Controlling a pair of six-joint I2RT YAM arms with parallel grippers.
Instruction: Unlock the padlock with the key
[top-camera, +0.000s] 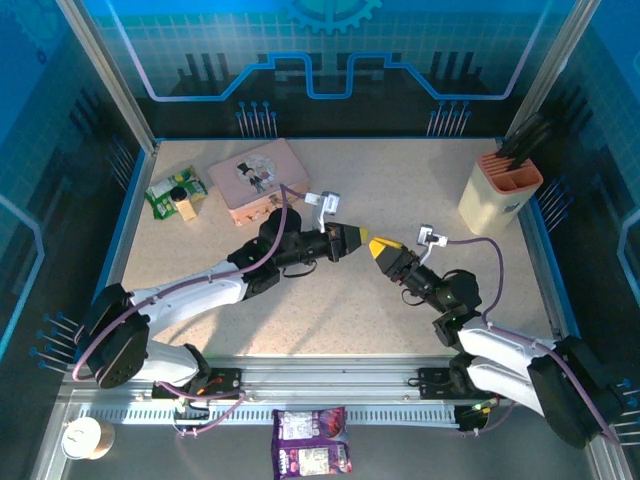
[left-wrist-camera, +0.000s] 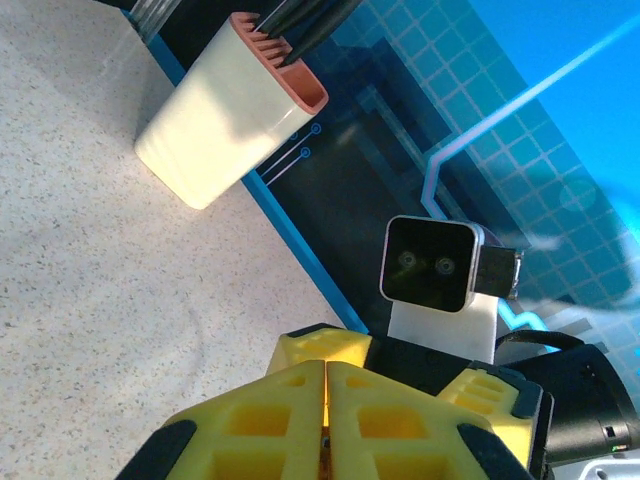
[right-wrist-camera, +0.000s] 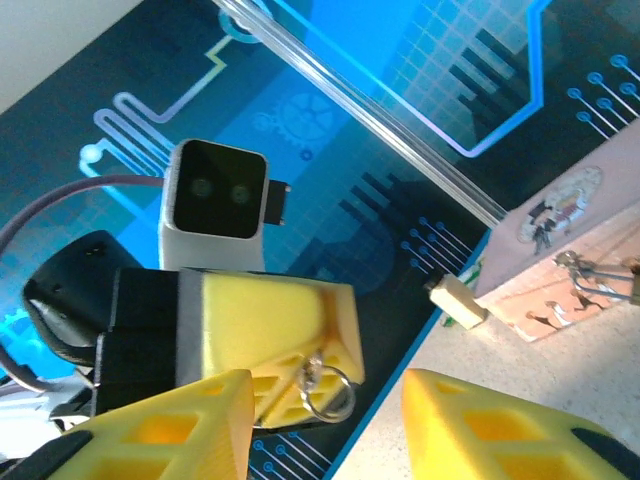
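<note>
My left gripper (top-camera: 355, 238) is shut at mid-table, its tips facing the right gripper (top-camera: 383, 250) a finger's width away. In the left wrist view a thin brass sliver, apparently the key (left-wrist-camera: 325, 452), sits pinched deep between the yellow pads (left-wrist-camera: 270, 410). From the right wrist view a small silver piece, probably the key's head (right-wrist-camera: 312, 368), and a silver ring (right-wrist-camera: 335, 392) stick out of the left gripper's tips (right-wrist-camera: 300, 375). My right gripper (right-wrist-camera: 320, 440) stands open, its fingers (right-wrist-camera: 170, 430) either side of that ring, holding nothing.
A pink tin (top-camera: 260, 178) lies at the back left with a silver metal clasp (right-wrist-camera: 595, 275) on its front. Beside it sit a green packet (top-camera: 177, 192) and a beige block (right-wrist-camera: 457, 300). A cream knife block (top-camera: 500, 190) stands back right. A blue rim (top-camera: 540, 250) edges the table.
</note>
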